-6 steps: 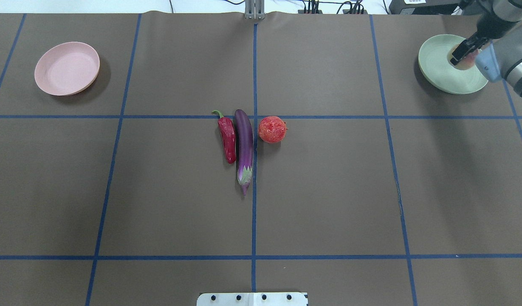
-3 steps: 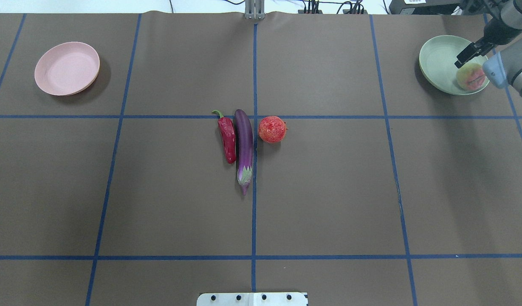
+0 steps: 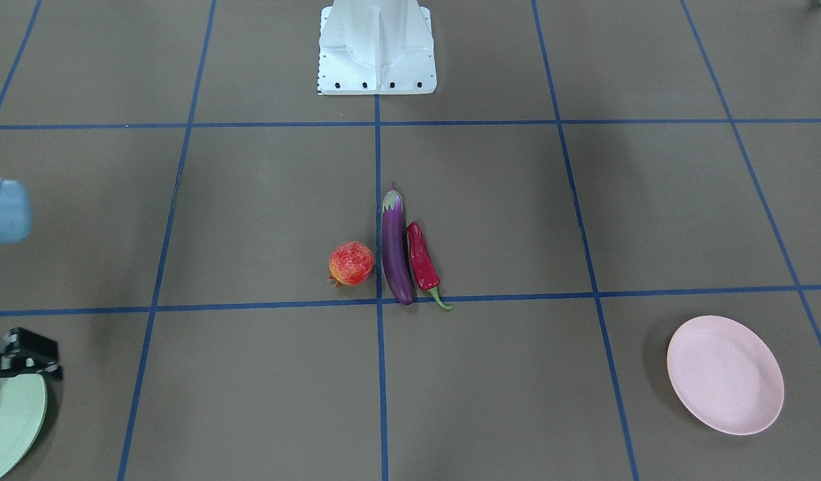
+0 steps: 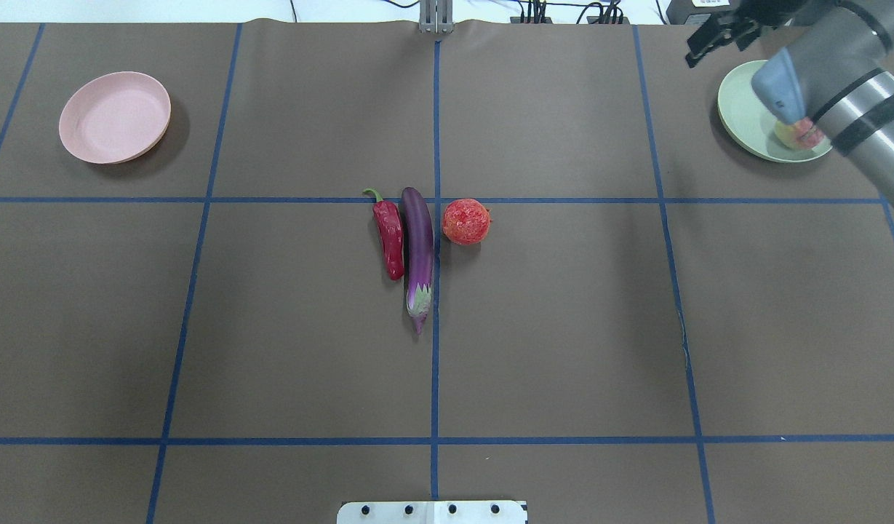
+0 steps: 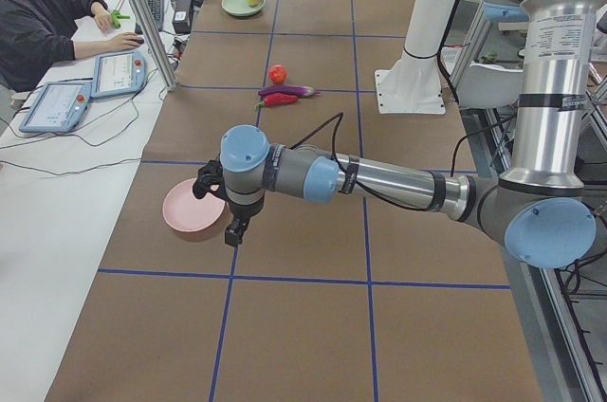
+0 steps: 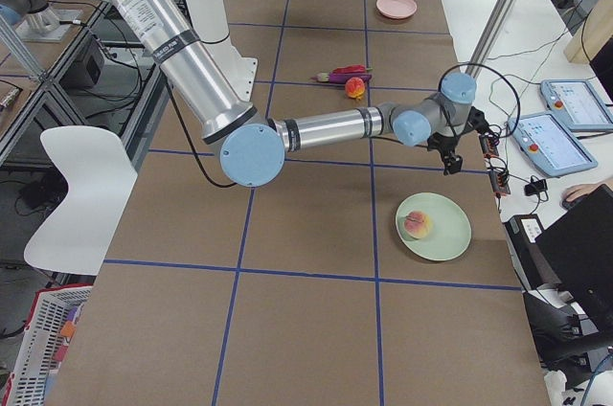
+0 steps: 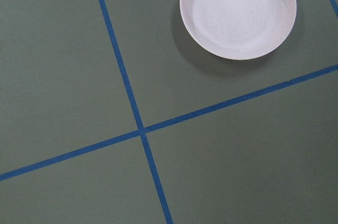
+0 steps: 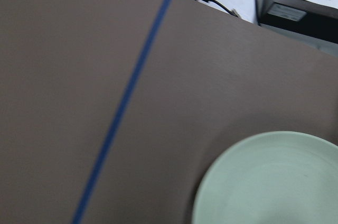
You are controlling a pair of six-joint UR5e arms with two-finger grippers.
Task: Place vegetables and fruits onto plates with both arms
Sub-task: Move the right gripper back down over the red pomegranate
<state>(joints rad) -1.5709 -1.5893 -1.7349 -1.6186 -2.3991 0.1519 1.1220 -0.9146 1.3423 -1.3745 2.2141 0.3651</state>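
The peach (image 6: 417, 225) is lying in the mint green plate (image 6: 452, 241), so one fruit seems done. The right pincer (image 4: 714, 40) is hovering near that plate with its jaws apart, gripping and touching nothing. The pomegranate (image 4: 466, 221), eggplant (image 4: 419, 247) and chili pepper (image 4: 390, 236) are waiting together at the middle of the tabletop (image 4: 563, 327). The left pincer (image 5: 232, 227) is hanging by the empty pink plate (image 4: 115, 116), probably ready for vegetables. It is open and holds nothing.

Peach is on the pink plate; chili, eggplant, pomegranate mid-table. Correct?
No. The peach lies on the mint green plate, as the exterior right view shows; the pink plate holds nothing. Chili, eggplant and pomegranate are mid-table.
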